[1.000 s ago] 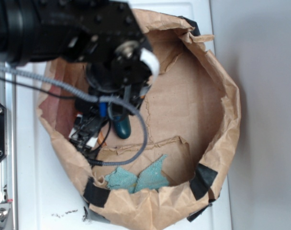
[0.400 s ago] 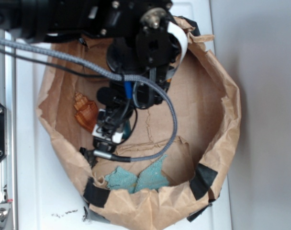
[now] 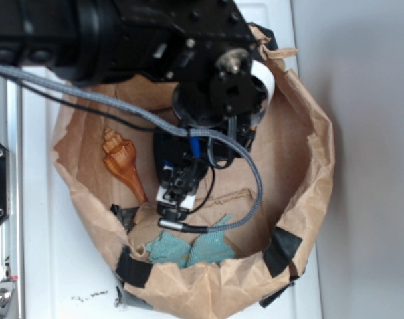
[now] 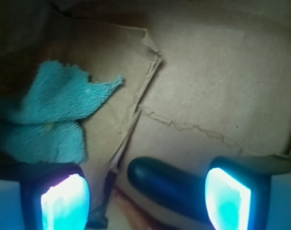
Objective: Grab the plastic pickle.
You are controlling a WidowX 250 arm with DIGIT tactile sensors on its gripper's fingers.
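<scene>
Wrist view: gripper open, jaws spread wide, both fingertip pads glowing pale blue-white at bottom left and bottom right of frame. Plastic pickle dark green, glossy, lying on brown paper between the two pads, nearer the right one; rounded end pointing left, other end passing behind the right pad. No visible contact with the left pad; contact with the right pad not resolvable. Teal cloth crumpled at left, above the left pad, well apart from the pickle. Torn paper edge running diagonally down the middle of the floor, ending just left of the pickle.

Exterior view: arm reaching down into brown paper bag with rolled-down rim, black tape patches on lower wall. Gripper low over the bag floor, near centre-left, fingers pointing nearly straight down. Pickle not visible from this angle, hidden under the gripper body. Orange-brown seashell on floor left of the gripper, pointed tip toward lower right, near but apart from the gripper. Teal cloth against lower wall, just beneath the gripper. Grey braided cable looping from arm around the gripper's right side. Bag on white table.
</scene>
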